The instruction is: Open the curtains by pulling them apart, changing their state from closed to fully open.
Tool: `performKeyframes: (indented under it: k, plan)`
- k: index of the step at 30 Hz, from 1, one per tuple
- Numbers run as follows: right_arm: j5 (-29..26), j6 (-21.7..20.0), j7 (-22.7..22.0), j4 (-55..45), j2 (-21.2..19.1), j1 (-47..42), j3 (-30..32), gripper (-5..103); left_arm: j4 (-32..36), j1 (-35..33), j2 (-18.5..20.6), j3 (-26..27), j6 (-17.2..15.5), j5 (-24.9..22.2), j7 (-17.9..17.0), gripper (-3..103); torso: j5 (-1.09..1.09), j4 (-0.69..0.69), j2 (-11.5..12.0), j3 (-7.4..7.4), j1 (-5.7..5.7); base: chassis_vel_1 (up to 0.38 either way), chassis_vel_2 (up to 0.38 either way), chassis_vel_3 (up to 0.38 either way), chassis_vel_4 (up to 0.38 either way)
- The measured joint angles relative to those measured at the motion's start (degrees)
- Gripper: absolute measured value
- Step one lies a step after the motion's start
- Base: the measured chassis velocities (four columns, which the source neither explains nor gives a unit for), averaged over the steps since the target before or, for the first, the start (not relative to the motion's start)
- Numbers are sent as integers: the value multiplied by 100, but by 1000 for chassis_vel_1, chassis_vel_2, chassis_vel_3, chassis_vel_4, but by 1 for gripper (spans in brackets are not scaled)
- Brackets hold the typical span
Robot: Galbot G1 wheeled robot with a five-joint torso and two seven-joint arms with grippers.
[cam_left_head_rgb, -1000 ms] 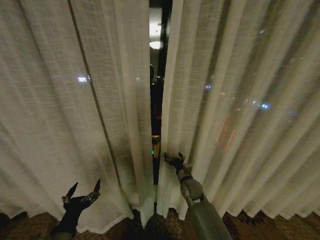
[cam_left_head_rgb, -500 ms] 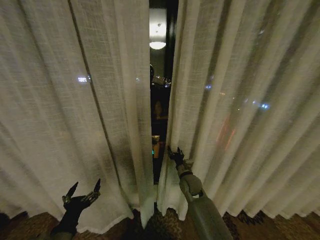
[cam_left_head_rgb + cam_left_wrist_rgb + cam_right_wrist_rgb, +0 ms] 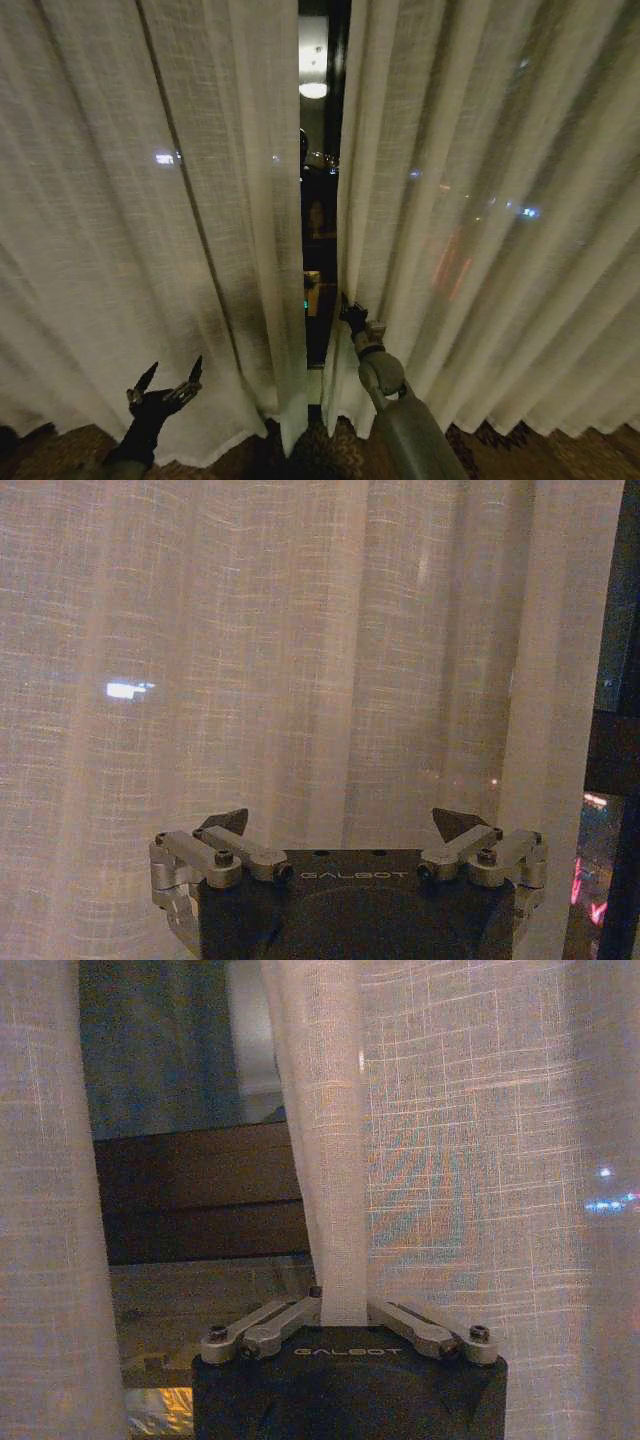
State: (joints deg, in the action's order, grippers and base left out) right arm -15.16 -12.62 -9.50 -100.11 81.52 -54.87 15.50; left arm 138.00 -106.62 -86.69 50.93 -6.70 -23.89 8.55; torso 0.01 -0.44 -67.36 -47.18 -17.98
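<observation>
Curtains (image 3: 200,200) of sheer cream-white fabric are hanging in soft vertical pleats across the head view, reaching down to a dark patterned carpet (image 3: 320,455) along the bottom edge. The two panels are standing slightly apart, leaving a narrow dark gap (image 3: 320,230) between their inner edges, through which a round lit lamp (image 3: 313,90) and small points of light are showing. The right gripper (image 3: 350,312) is sitting at the inner edge of the right panel (image 3: 480,200), low down beside the gap, with its arm rising from the bottom of the view. In the right wrist view, the right gripper (image 3: 343,1318) is pinching a narrow fold of the right panel (image 3: 330,1160), its fingers (image 3: 270,1328) drawn in tight against the cloth from both sides, and the fold is running straight up from the closed claw. The left gripper (image 3: 165,385) is hovering low in front of the left panel, near the bottom left corner of the head view. In the left wrist view the left gripper (image 3: 340,825) is spread wide, its fingertips (image 3: 225,822) well apart and holding nothing, with the pleated left panel (image 3: 300,630) hanging just beyond it.
</observation>
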Motion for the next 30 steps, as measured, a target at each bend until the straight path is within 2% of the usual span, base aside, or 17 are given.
performKeyframes:
  k: [11,15,19,30]
  plan:
    - [-99,-30,66,-48,-6,-32,28,0,-12,-30,14,2,27,1,95,100,0,1,0,0,0,-10,-13,16,13]
    - [-323,-74,91,-72,-20,-36,49,0,-36,-18,21,-16,28,10,119,100,-1,1,0,0,0,-105,-84,89,94]
    - [-493,-141,104,-105,-29,-54,101,0,-49,-11,27,-28,29,17,138,100,0,0,0,0,0,-181,-186,183,166]
    - [-507,-149,114,-146,-60,-66,174,0,-69,22,44,-55,29,22,158,100,0,0,0,0,0,-273,-283,265,272]
